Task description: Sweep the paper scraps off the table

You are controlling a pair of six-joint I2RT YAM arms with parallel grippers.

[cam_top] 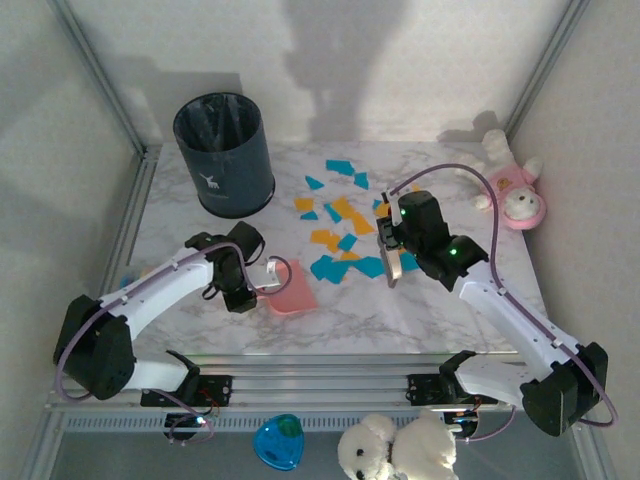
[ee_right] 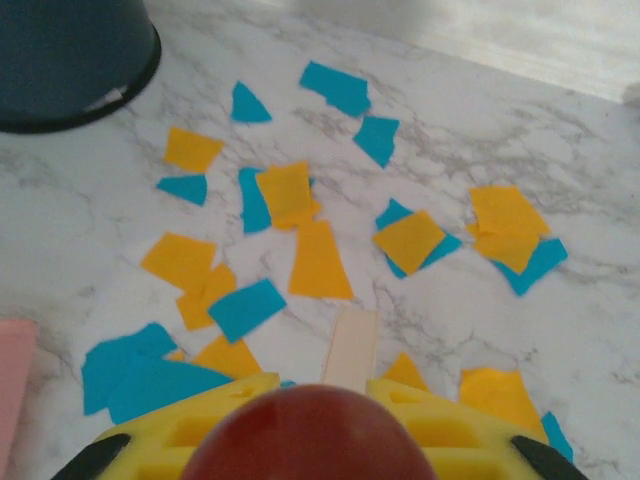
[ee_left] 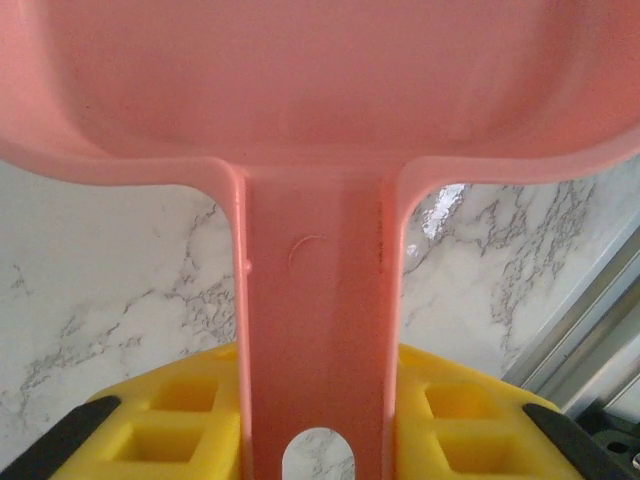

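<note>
Teal-blue and orange-yellow paper scraps (cam_top: pixel 340 215) lie scattered over the middle of the white marble table (cam_top: pixel 400 310); in the right wrist view the scraps (ee_right: pixel 318 260) spread ahead of the fingers. My right gripper (cam_top: pixel 393 255) (ee_right: pixel 320 400) is shut on a brush with a dark red handle (ee_right: pixel 305 435). Its pale cream head (ee_right: pixel 350 345) points down at the table among the scraps. My left gripper (cam_top: pixel 262 277) (ee_left: pixel 315 410) is shut on the handle (ee_left: pixel 315 330) of the pink dustpan (cam_top: pixel 292 290), which lies just left of the scraps.
A dark blue bin (cam_top: pixel 224 153) (ee_right: pixel 70 50) stands at the back left of the table. A pink-clad plush toy (cam_top: pixel 515 190) lies at the back right corner. In front of the rail sit a white plush (cam_top: pixel 395 450) and a blue object (cam_top: pixel 279 442).
</note>
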